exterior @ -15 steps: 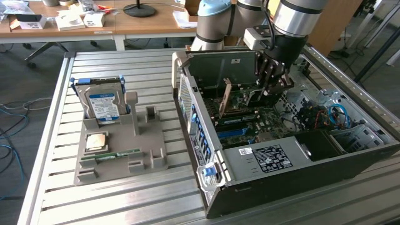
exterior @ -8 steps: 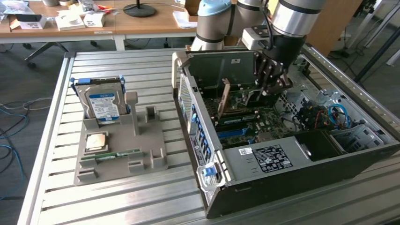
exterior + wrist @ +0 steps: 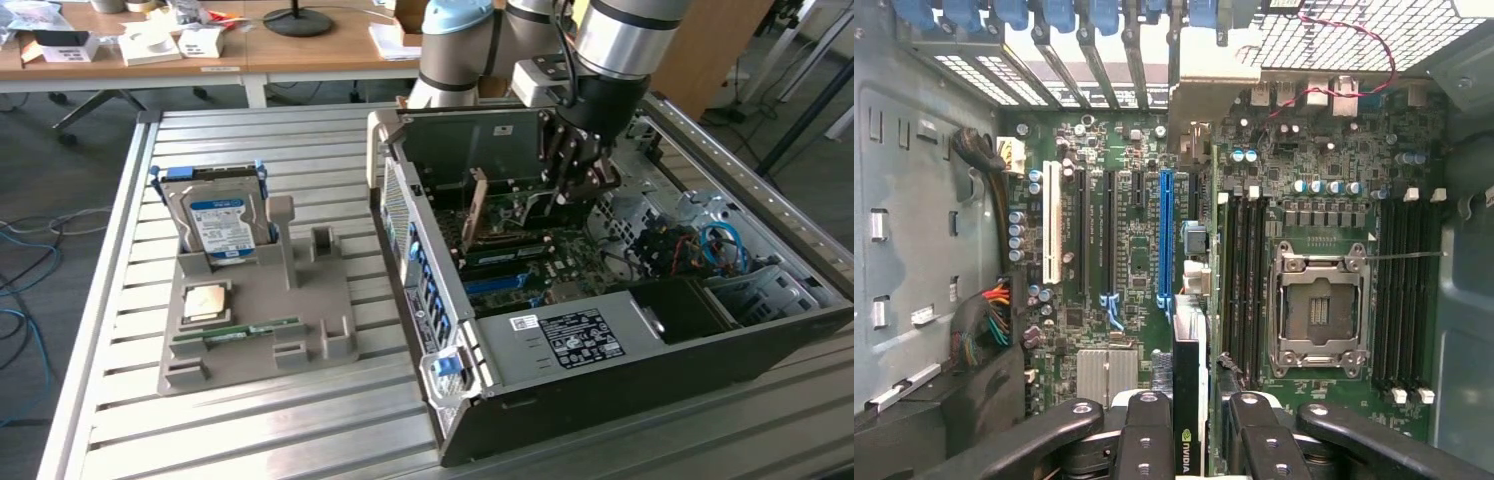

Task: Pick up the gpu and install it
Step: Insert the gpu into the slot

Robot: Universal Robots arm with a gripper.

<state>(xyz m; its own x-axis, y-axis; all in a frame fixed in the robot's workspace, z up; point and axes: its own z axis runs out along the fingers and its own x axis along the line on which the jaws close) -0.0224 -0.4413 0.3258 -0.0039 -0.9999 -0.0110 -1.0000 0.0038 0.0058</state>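
Gpu (image 3: pixel 1189 390) shows edge-on in the wrist view, with the gripper (image 3: pixel 1196 440) clenched on it above the motherboard (image 3: pixel 1134 250), over the strip between the blue slot (image 3: pixel 1165 235) and the memory sticks (image 3: pixel 1246 280). We judge it light, stiff yet fragile, best held by its bare edges. Capacitors (image 3: pixel 1016 230) and a cable bundle (image 3: pixel 989 310) crowd the board. In the exterior view the gripper reaches inside the open computer case (image 3: pixel 601 400), with the hard drive (image 3: pixel 220 225) well apart.

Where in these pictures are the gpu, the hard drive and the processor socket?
gpu (image 3: pixel 1189 392): wrist view, edge facing the camera.
hard drive (image 3: pixel 222 222): exterior view, blue label.
processor socket (image 3: pixel 1319 312): wrist view, right of centre.
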